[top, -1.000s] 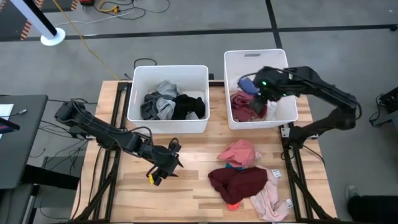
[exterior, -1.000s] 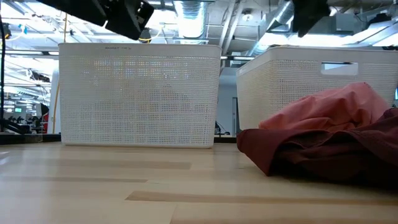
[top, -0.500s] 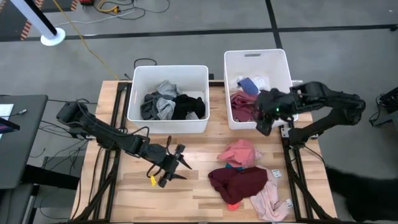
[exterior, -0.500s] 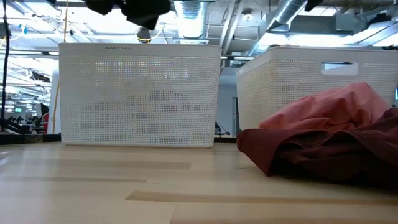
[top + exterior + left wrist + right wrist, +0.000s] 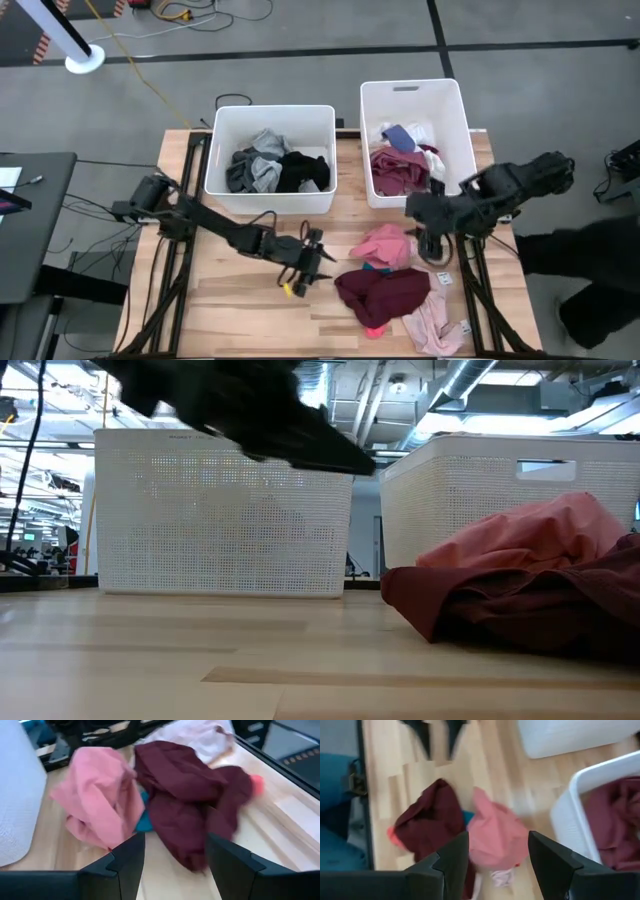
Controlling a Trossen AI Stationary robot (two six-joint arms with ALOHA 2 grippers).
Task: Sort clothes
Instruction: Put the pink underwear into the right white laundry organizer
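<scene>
The clothes on the table form a pile near the front right: a pink garment [image 5: 385,243], a maroon one [image 5: 382,290] and a pale pink one [image 5: 432,322], all lying on the wood. More clothes lie in two white bins. My left gripper [image 5: 323,255] stands open just left of the pile, pointing at it; in the left wrist view the left gripper [image 5: 175,865] has the pink garment [image 5: 97,805] and the maroon garment [image 5: 192,795] ahead. My right gripper [image 5: 428,238] hangs open above the pink garment's right edge; between its fingers the right gripper [image 5: 500,860] is empty.
The left bin [image 5: 222,150] holds grey and black garments. The right bin [image 5: 466,150] holds maroon, blue and white ones. Both stand at the table's far side. Bare wood [image 5: 240,300] lies at the front left. In the low view the left arm [image 5: 250,420] crosses in front of the bins.
My left gripper has gone toward the table's right edge and down, tipping forward, and now stands close to the pile. My right gripper has swung from above the right bin toward the near edge, turning as it went, and now hangs beside the pink garment. The clothes have not moved.
</scene>
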